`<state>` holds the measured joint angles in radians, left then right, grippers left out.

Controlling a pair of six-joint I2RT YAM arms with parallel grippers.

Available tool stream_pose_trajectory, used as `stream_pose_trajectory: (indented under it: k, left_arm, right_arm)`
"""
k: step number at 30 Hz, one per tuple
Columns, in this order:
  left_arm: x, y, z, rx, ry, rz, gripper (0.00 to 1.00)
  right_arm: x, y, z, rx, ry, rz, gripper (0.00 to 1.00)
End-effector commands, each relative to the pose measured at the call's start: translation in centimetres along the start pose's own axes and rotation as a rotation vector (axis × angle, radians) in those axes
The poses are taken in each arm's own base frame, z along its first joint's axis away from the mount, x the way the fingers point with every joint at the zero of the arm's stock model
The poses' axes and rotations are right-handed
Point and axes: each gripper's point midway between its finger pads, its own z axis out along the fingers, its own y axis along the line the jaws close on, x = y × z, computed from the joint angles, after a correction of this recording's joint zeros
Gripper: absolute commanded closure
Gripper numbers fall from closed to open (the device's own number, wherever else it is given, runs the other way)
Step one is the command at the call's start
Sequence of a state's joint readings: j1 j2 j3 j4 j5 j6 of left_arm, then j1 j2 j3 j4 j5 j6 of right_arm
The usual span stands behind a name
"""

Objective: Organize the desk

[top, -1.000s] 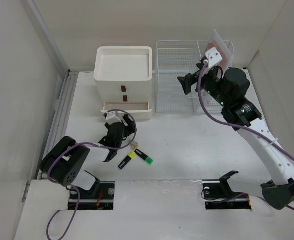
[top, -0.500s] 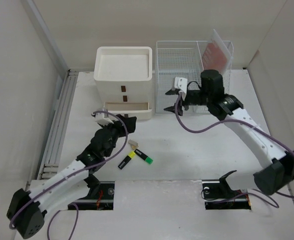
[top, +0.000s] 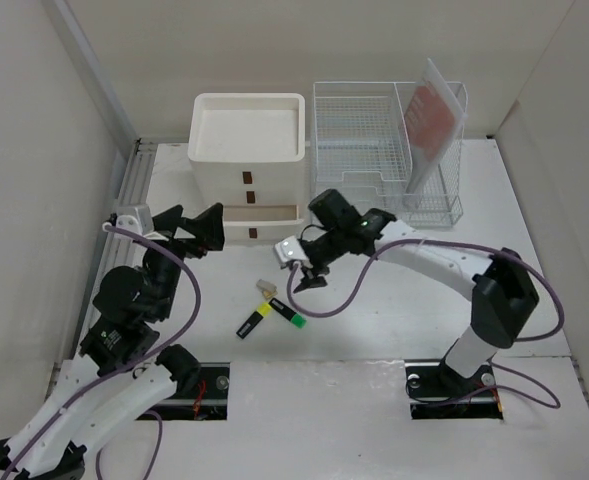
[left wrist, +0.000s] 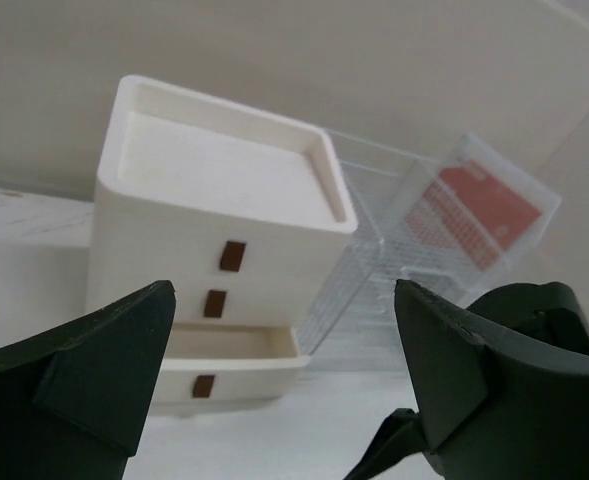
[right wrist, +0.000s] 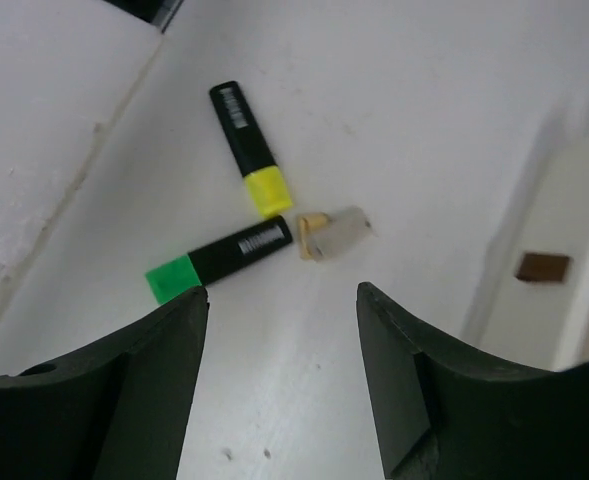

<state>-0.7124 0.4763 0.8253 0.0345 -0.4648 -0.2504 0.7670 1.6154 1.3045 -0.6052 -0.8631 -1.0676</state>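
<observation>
The white desk (top: 404, 300) carries a yellow-tipped black highlighter (top: 254, 319), a green-tipped black highlighter (top: 288, 315) and a small clear-and-beige piece (top: 266, 288), lying close together at front centre. My right gripper (top: 312, 272) is open and empty, just right of them and above the desk. Its wrist view shows the yellow highlighter (right wrist: 246, 150), the green one (right wrist: 219, 258) and the small piece (right wrist: 332, 232) ahead of the open gripper (right wrist: 282, 292). My left gripper (top: 189, 226) is open and empty, raised left of the drawer unit (top: 249, 160); the left wrist view shows it open (left wrist: 284, 290).
The drawer unit's bottom drawer (top: 259, 224) stands slightly open, also seen in the left wrist view (left wrist: 236, 357). A white wire-mesh rack (top: 359, 150) and a clear holder with a red notebook (top: 434, 110) stand at the back right. Beige walls close in both sides.
My right arm swung from the rack down and left to the highlighters. My left arm pulled back from the drawer unit and rose to the left. Both grippers stayed open.
</observation>
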Motion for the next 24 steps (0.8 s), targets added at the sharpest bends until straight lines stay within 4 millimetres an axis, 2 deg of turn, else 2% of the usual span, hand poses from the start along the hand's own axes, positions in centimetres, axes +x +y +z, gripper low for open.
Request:
stream_pose_trajectory:
  k: [1, 3, 4, 5, 8, 9, 13, 19, 24]
  left_arm:
    - [2.2, 2.8, -1.1, -0.059, 0.039, 0.176, 0.1]
    - [1.7, 3.3, -1.7, -0.064, 0.015, 0.172, 0.05]
    - [1.2, 3.3, -2.0, -0.06, -0.002, 0.162, 0.05]
    - [1.1, 3.6, -2.7, -0.056, -0.018, 0.151, 0.04]
    - [0.6, 3.8, -3.5, -0.037, -0.053, 0.119, 0.02]
    - [-0.4, 3.7, -4.0, -0.028, -0.088, 0.098, 0.02]
    - [-0.4, 3.7, -4.3, -0.015, -0.095, 0.093, 0.01]
    - [-0.3, 3.3, -4.3, 0.007, -0.09, 0.094, 0.01]
    - [-0.5, 3.3, -4.5, 0.009, -0.097, 0.09, 0.01]
  right_arm:
    - [0.2, -0.1, 3.7, 0.018, 0.077, -0.02, 0.34]
    - [1.2, -0.4, 5.7, 0.025, 0.15, -0.003, 0.35]
    - [1.0, -1.0, 6.2, 0.04, 0.165, -0.002, 0.37]
    - [2.2, -0.7, 7.3, 0.019, 0.198, 0.038, 0.37]
    - [3.0, -1.1, 8.6, 0.041, 0.245, 0.091, 0.4]
    - [4.0, -0.6, 9.4, 0.025, 0.266, 0.115, 0.4]
    - [4.9, -2.7, 10.1, 0.114, 0.303, 0.169, 0.41]
    - [5.3, -3.9, 11.0, 0.176, 0.314, 0.214, 0.41]
    - [5.8, -3.9, 11.4, 0.174, 0.32, 0.241, 0.41]
